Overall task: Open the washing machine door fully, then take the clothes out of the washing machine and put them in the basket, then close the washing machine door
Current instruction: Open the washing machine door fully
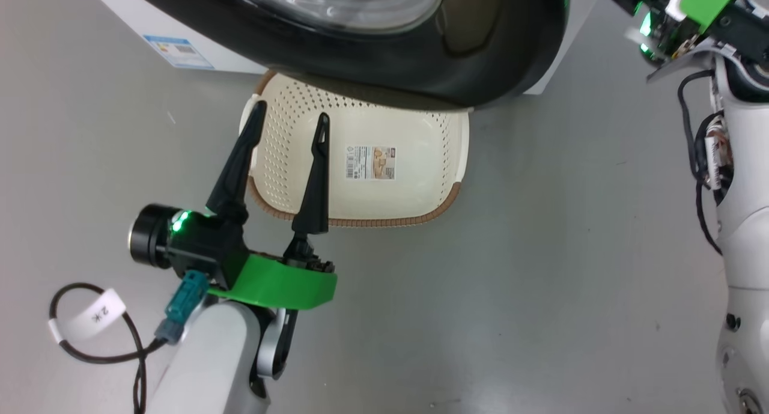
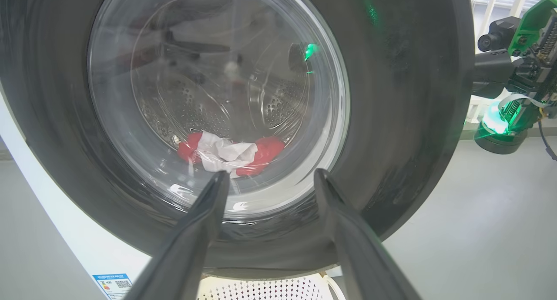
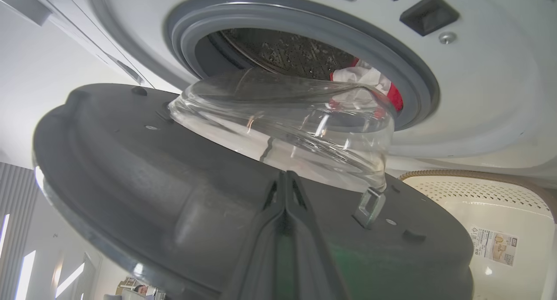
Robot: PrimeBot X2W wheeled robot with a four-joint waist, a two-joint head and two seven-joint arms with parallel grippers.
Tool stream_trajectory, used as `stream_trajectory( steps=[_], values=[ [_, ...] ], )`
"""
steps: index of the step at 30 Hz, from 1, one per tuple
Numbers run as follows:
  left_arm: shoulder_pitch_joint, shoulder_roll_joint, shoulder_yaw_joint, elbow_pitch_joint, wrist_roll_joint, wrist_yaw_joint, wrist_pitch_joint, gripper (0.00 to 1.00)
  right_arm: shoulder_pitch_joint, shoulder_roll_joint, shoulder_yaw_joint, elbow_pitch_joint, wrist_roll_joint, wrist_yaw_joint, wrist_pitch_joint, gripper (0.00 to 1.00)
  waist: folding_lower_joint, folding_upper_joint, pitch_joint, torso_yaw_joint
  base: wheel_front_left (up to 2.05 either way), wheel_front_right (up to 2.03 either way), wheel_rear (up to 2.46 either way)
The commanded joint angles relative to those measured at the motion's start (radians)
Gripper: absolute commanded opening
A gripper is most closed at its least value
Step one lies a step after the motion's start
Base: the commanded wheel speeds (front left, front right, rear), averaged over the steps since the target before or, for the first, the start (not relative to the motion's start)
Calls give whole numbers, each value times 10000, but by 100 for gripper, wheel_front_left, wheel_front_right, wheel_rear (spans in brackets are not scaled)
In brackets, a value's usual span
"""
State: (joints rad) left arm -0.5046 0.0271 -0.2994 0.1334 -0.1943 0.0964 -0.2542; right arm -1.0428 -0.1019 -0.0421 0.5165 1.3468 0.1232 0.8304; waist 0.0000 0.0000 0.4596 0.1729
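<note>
The washing machine door stands partly open from the white washing machine, its black rim over the basket on the floor. My left gripper is open, empty, above the basket's left side; in the left wrist view it faces the door's glass. Red and white clothes lie in the steel drum. My right gripper is shut, its fingers lying along the door's grey inner face by the glass bowl. The clothes show in the drum opening.
Grey floor spreads around the basket. A black cable with a white tag hangs by my left forearm. My white right arm stands at the right. The door's metal latch hook juts beside my right fingers.
</note>
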Motion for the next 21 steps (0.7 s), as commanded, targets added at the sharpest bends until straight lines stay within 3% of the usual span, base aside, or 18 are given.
stream_trajectory(
  steps=[1, 21],
  values=[
    [285, 231, 347, -189, 15, -50, -76, 100, 172, 292, 129, -420, 161, 75, 114, 0, 0, 0, -157, -32, 0, 0, 0],
    [724, 231, 425, 76, -117, -89, -76, 100, 1962, 486, 343, -1137, 282, 75, 706, 0, 0, 0, -1358, 69, 0, 0, 0]
  ],
)
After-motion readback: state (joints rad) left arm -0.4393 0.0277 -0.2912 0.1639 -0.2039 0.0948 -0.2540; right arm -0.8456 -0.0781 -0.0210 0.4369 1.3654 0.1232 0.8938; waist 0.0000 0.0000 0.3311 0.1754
